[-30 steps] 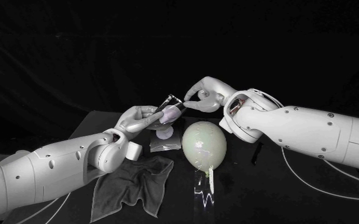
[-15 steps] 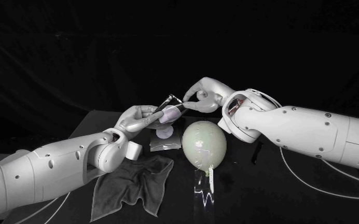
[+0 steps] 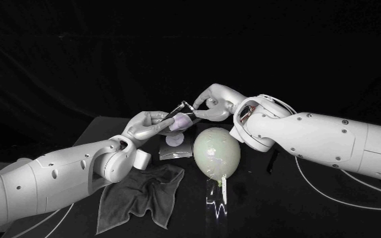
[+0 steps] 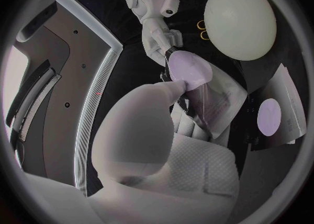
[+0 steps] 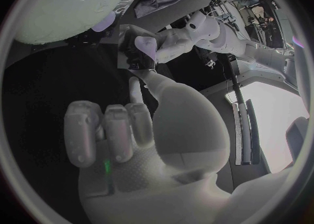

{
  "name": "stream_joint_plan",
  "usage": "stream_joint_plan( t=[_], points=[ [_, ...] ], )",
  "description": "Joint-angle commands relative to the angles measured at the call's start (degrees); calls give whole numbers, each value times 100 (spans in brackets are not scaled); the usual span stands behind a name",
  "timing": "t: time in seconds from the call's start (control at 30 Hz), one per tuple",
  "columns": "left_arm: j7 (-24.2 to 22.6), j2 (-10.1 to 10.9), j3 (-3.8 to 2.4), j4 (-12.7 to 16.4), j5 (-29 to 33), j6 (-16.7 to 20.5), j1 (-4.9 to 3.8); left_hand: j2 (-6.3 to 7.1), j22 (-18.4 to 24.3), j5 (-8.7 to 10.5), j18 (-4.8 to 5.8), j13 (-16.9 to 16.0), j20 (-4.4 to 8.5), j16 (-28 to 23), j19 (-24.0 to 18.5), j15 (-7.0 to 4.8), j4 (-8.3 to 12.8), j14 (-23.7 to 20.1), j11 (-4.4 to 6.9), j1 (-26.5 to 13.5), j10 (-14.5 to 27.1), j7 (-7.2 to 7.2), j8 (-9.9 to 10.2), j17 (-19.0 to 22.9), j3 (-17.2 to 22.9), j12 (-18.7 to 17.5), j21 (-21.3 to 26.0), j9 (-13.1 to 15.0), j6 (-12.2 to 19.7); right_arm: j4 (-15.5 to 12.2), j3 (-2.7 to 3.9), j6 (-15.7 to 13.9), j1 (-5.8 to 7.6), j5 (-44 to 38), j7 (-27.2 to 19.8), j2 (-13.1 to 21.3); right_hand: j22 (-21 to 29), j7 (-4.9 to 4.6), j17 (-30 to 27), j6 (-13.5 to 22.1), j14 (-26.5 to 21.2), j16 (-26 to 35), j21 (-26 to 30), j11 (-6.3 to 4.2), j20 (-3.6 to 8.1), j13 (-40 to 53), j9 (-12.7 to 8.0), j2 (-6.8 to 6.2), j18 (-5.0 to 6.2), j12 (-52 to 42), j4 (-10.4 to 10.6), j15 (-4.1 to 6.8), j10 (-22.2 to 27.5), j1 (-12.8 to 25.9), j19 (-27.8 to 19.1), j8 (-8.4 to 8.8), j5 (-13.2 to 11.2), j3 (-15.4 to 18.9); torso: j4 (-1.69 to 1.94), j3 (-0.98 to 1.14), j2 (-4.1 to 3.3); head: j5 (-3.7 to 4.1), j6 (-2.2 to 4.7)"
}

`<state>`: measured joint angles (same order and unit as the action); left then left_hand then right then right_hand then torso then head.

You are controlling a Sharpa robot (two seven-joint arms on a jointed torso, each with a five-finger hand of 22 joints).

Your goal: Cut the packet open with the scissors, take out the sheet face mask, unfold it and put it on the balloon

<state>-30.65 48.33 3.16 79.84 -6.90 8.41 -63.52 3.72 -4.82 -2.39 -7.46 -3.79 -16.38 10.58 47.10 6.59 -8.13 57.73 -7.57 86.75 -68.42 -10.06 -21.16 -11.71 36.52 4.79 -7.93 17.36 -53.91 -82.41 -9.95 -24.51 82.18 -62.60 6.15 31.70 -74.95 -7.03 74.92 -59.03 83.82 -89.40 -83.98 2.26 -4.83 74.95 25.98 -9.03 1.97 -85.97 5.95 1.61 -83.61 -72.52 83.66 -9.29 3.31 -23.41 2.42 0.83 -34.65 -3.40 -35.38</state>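
My left hand [image 3: 149,125] holds the clear packet [image 3: 181,118] with a purple round patch up over the table, its open end tilted toward my right hand. The packet [image 4: 204,96] also shows in the left wrist view, gripped by my left hand [image 4: 147,130]. My right hand [image 3: 213,100] has its thumb and a finger pinched at the packet's upper edge; the other fingers are curled in, as the right wrist view shows of my right hand [image 5: 124,130] at the packet [image 5: 136,51]. The pale green balloon [image 3: 216,151] lies on the table just below both hands.
A second clear piece with a purple patch [image 3: 173,145] lies flat left of the balloon. A grey cloth [image 3: 143,194] lies crumpled at the front left. Yellow scissor handles [image 4: 203,29] show beside the balloon [image 4: 240,19]. A white strip [image 3: 224,190] lies below the balloon.
My right hand has moved slightly left, its thumb and finger still at the packet's upper edge. The left hand and packet have stayed nearly still.
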Motion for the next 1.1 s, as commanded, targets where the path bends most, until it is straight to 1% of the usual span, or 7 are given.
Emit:
stream_joint_plan(
  t=[0.03,0.33,0.43,0.63,0.8,0.9,1.1],
  points=[
    [-92,-21,-12,34,-168,-26,-19,-44,-6,-31,-106,7,5,25,40,2,36,41,22,4,-59,-2,-15,-5,14,2,-36,403,-55,14,-6,248,-15,-91,16,-32,-1327,9,1380,-13,591,-40,-17,8,8,1121,5,-29,-61,-9,22,-21,-392,-33,351,-28,-24,25,4,1,-1,0,-13],
    [-101,-38,-12,38,-246,-21,-24,-45,-5,-31,-107,8,5,24,41,2,38,41,22,2,-61,-1,-16,-6,14,-1,-36,405,-55,21,-15,333,-40,-72,9,-73,-1325,11,1389,-22,592,-41,-11,9,7,1140,12,-9,-59,-26,65,-23,-402,0,347,-37,-28,46,3,0,-1,-5,-45],
    [-103,-45,-12,36,-251,-22,-26,-45,-5,-31,-107,8,5,24,41,2,38,41,22,2,-61,-1,-16,-6,14,-1,-36,405,-55,26,-17,351,-48,-36,-10,-80,-1328,28,1397,-59,594,-42,-21,-3,8,1151,24,38,-61,-35,95,-18,-407,4,350,-62,-30,42,2,-1,0,-6,-50],
    [-106,-72,-13,27,-257,-27,-31,-45,-5,-31,-107,8,5,24,41,2,38,41,22,2,-61,-1,-16,-6,14,-1,-36,405,-55,21,-20,364,-63,137,-116,-76,-1332,175,1395,-292,593,-42,-38,-123,59,1205,113,354,-62,-86,78,67,-442,-200,354,-234,-52,-134,-1,-1,-1,-10,-63],
    [-104,-90,-14,12,-259,-16,-38,-45,-5,-31,-107,8,5,24,41,2,38,41,22,2,-61,-1,-16,-6,14,-1,-36,405,-55,-3,-21,174,-68,477,-309,-34,-1333,306,1405,-487,595,-43,-45,-244,157,1284,261,589,-63,-166,-103,179,-499,-497,353,-467,-50,-401,-3,-1,-1,-13,-68],
    [-104,-94,-14,-4,-259,4,-44,-47,-4,-31,-109,9,4,24,41,2,42,38,23,-2,-62,1,-18,-8,13,-6,-36,409,-54,-14,-21,-39,-69,802,-445,4,-1331,328,1393,-488,592,-40,-43,-271,203,1324,354,605,-63,-207,-141,213,-528,-494,349,-587,-51,-512,-1,2,3,-15,-75],
    [-107,-96,-14,-14,-337,71,-51,-19,16,-31,-107,26,-10,-39,-4,39,84,-79,-16,-34,36,-35,27,3,25,-100,-6,411,43,-23,-22,-268,-70,1238,-553,46,-1332,337,1397,-476,593,-41,-45,-281,219,1340,403,606,-64,-223,-157,224,-539,-475,349,-648,-51,-569,-5,2,6,-12,-70]
  ],
)
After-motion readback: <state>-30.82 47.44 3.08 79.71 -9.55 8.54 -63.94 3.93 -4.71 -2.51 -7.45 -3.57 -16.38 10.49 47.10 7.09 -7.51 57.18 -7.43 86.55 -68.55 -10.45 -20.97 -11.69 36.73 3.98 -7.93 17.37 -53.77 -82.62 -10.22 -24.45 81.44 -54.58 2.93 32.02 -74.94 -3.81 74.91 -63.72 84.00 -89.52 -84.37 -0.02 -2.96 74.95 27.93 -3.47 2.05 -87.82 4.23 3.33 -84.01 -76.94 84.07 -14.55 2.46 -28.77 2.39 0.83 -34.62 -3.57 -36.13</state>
